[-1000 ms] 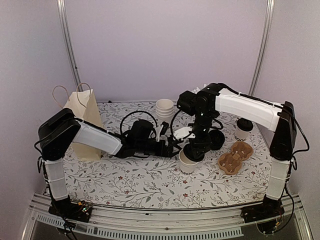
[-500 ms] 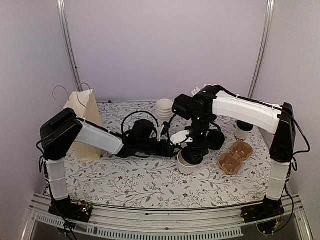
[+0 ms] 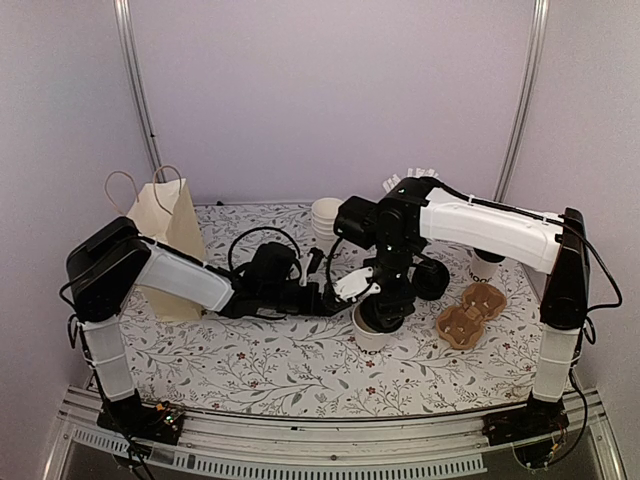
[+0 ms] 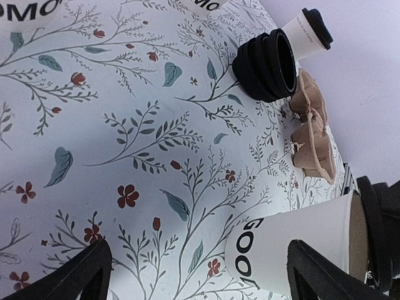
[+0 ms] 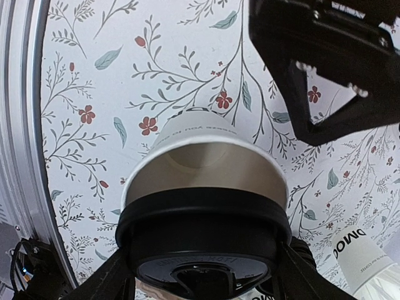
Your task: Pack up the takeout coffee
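An open white MOO cup stands on the flowered table; it also shows in the left wrist view and the right wrist view. My right gripper is shut on a round black lid and holds it tilted at the cup's rim, its near edge low against the rim. My left gripper is open just left of the cup, one finger beside the cup's wall and not squeezing it. A second cup with a lid on it stands at the right.
A stack of black lids lies behind the cup, and brown cardboard carriers lie to its right. Stacked white cups stand at the back. A cream paper bag stands at the left. Straws poke up behind my right arm.
My right gripper has barely moved and still holds the lid at the open cup's rim. My left arm has drawn back slightly to the left.
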Robot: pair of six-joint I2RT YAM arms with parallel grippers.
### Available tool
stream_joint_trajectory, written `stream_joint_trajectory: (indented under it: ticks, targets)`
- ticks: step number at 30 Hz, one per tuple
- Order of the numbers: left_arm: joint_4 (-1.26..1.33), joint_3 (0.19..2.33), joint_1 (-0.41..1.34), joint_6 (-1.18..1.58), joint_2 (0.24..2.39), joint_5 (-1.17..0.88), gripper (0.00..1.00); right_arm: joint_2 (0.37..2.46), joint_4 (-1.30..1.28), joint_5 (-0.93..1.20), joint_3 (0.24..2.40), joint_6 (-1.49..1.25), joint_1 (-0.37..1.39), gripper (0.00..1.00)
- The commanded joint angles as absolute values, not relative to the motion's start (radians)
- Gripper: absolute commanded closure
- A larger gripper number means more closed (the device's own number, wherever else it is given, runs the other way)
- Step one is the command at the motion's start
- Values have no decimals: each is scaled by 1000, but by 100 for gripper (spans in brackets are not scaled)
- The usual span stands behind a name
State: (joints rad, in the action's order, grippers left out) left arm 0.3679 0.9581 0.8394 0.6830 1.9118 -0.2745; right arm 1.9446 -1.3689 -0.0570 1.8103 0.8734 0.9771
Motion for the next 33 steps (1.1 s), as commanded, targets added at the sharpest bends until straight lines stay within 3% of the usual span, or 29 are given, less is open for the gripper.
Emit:
stream_joint_trajectory:
  ticks: [1,33]
  targets:
    - [352,904,833,676,1871,-279,0,1948,-1371,-99,1843,874,989,27]
    - [403,927,869,656,1946,-372,0,1950,-1370,-207,1833,918,1047,26]
